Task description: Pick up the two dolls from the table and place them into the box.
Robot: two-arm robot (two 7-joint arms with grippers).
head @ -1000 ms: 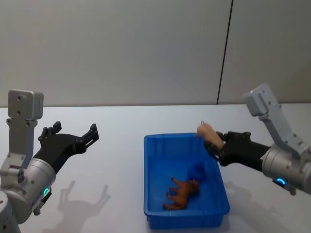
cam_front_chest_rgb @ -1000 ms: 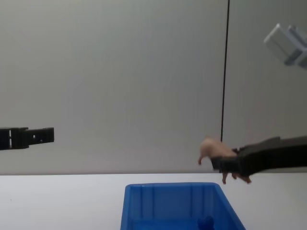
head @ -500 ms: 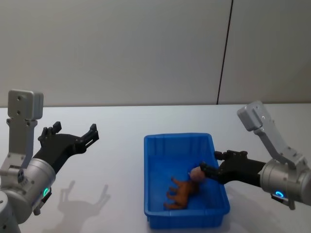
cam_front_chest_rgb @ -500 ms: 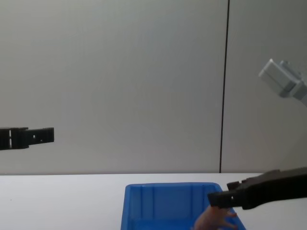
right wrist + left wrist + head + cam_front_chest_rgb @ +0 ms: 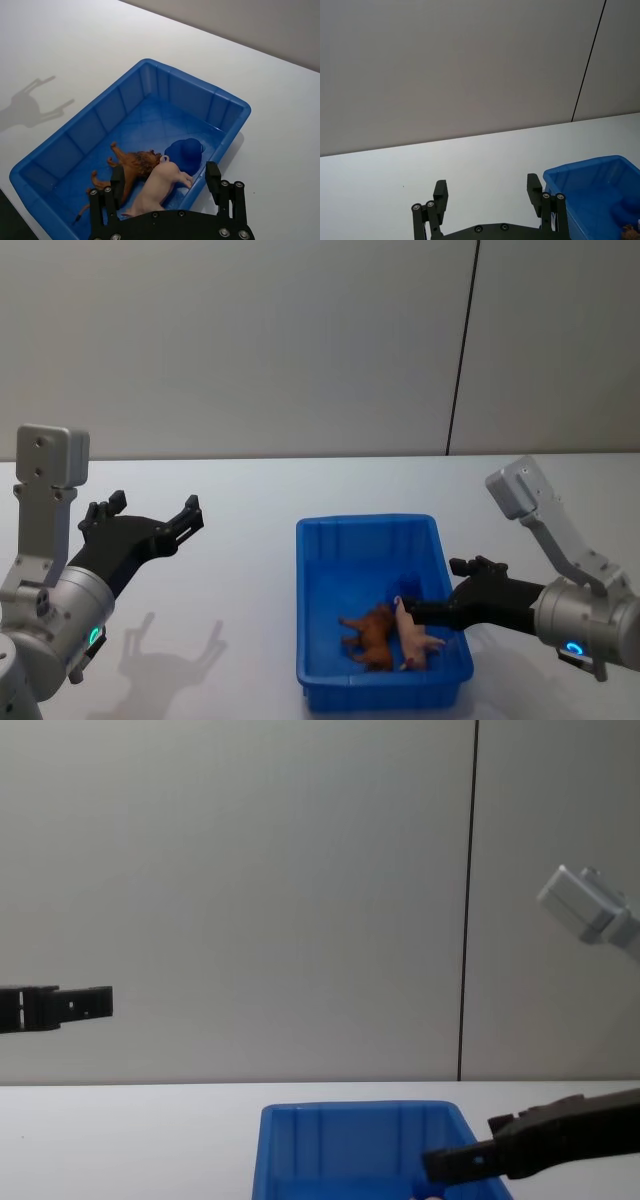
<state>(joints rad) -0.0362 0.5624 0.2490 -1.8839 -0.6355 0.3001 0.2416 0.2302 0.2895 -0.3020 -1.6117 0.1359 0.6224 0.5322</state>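
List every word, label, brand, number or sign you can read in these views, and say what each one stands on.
There is none to read. The blue box, the peach-pink doll, the dark blue doll, the brown lion toy and the white table carry no print. The left gripper and right gripper, both open, show only screws. Each arm has a small glowing blue-green light, not a readable sign.
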